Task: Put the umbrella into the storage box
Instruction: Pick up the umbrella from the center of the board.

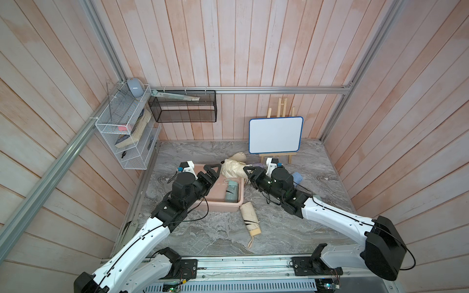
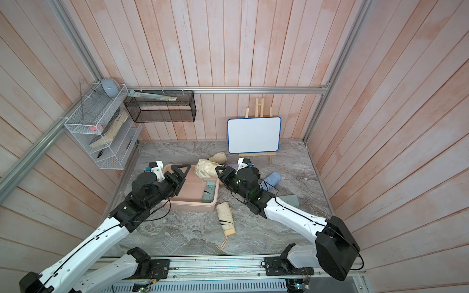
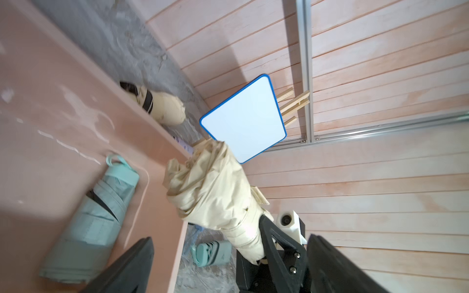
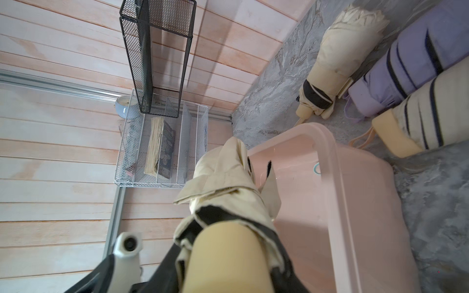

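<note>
In both top views, the right gripper point(image 1: 247, 173) was closed on the handle end of a cream umbrella point(image 1: 232, 168). The umbrella's bunched canopy reached toward the robot's left, over the far right corner of the pink storage box point(image 1: 223, 206). Its long axis ran roughly crosswise, whereas a mint umbrella point(image 1: 232, 191) already in the box lay far-to-near along the right wall. The left gripper point(image 1: 212, 172) hovered over the box with its jaws spread wide and empty, near the canopy end. The right arm carried the load, and the drop spot seemed to lie down and to its left.

From the left wrist, the held umbrella point(image 3: 215, 192) hung above the box rim point(image 3: 162, 132) and was not resting on it, which the top views left unclear. The mint umbrella point(image 3: 101, 210) lay flat on the box floor.

From the right wrist, the yellow handle point(image 4: 223, 253) sat between the jaws, with the canopy pointing away toward the wire shelf. This view clearly showed three more folded umbrellas on the table beyond the box: cream point(image 4: 342, 50), lilac point(image 4: 406, 63) and striped cream point(image 4: 418, 114).
</note>
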Controlling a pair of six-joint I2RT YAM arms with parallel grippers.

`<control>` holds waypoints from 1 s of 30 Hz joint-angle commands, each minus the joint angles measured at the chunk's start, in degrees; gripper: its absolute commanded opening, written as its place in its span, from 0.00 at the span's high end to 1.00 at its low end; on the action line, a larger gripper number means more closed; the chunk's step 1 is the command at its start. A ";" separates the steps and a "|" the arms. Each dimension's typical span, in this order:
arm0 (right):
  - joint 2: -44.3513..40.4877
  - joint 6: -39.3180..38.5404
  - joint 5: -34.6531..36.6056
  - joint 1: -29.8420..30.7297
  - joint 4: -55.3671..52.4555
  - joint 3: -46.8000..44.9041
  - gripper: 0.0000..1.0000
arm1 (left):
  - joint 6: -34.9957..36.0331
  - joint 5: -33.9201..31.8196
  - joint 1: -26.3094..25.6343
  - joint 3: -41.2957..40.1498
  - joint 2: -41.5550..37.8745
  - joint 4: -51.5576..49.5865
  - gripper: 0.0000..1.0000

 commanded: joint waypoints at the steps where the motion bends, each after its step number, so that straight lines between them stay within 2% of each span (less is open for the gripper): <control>1: -1.83 -8.99 -4.91 -0.97 -7.47 6.38 0.80 | 26.50 -3.15 -0.02 4.88 -0.18 -6.77 0.00; 4: -0.53 -16.32 -9.47 -1.87 -15.79 10.80 0.80 | 45.69 3.38 -0.03 6.51 -0.05 -4.76 0.02; 7: 0.74 -20.12 -16.01 -3.27 -19.69 13.03 0.79 | 63.08 9.11 -0.03 6.37 -0.01 -5.13 0.02; 10: 1.87 -22.95 -21.30 -4.40 -21.74 14.40 0.79 | 76.13 13.28 -0.10 6.73 -0.18 -7.13 0.02; 13: 2.84 -26.15 -24.33 -4.77 -24.62 16.67 0.79 | 83.46 14.35 -0.08 6.86 -0.04 -8.33 0.01; 16: 3.72 -29.70 -26.02 -4.81 -28.17 18.96 0.78 | 88.03 16.08 -0.30 7.84 1.54 -11.18 0.00; 21: 4.78 -34.75 -26.54 -4.87 -33.71 21.54 0.78 | 90.69 15.90 -2.57 9.27 2.93 -12.60 0.00; 25: 5.33 -35.52 -28.70 -4.98 -32.97 22.44 0.78 | 92.18 15.71 -5.13 11.05 4.91 -14.70 0.01; 30: 6.01 -36.62 -31.81 -4.96 -32.19 23.41 0.78 | 92.49 17.18 -5.83 11.40 6.13 -15.03 0.00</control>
